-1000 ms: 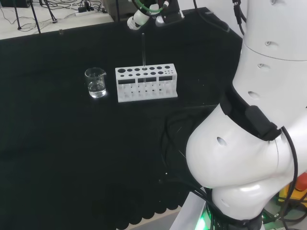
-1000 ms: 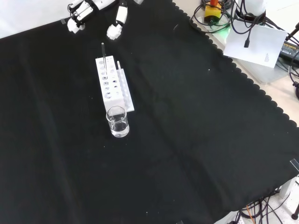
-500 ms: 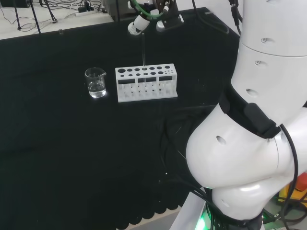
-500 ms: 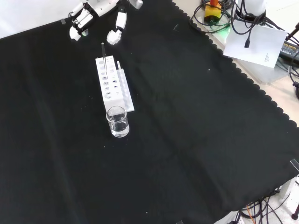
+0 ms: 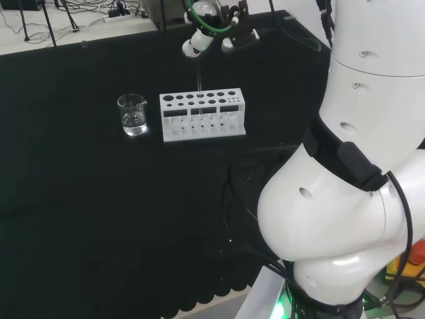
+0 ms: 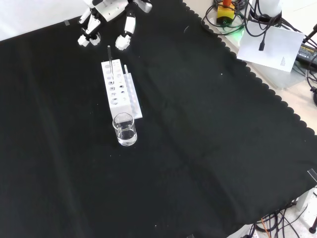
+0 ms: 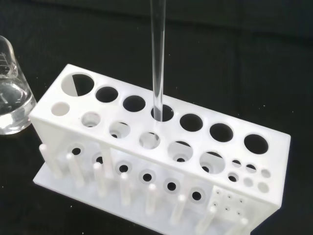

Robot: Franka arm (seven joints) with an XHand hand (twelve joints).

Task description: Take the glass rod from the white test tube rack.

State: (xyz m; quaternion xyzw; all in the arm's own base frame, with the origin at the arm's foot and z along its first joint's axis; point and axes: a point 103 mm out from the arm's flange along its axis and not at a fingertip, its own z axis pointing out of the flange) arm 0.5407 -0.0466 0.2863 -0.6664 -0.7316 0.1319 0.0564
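The white test tube rack [image 5: 202, 114] stands on the black cloth, and the clear glass rod [image 5: 199, 81] rises upright from a hole in its back row. In the front view the rod [image 6: 110, 62] stands at the middle of the rack [image 6: 119, 91]. The hand [image 5: 212, 32] hovers just above the rod's top and is open, with fingers and thumb spread to either side and touching nothing. From the front, the hand [image 6: 106, 11] has its fingertips [image 6: 124, 42] just beyond the rod's tip. The wrist view looks down the rod [image 7: 158, 54] into the rack [image 7: 161, 147].
A glass beaker [image 5: 133, 114] holding some clear liquid stands close to the rack's left end in the head view, and nearer the camera in the front view [image 6: 124, 130]. The arm's white links [image 5: 352, 166] take up the right of the head view. Cables lie past the cloth's edge.
The hand has come down closer to the rod's top and shifted slightly right in both views. Rod, rack and beaker have not moved.
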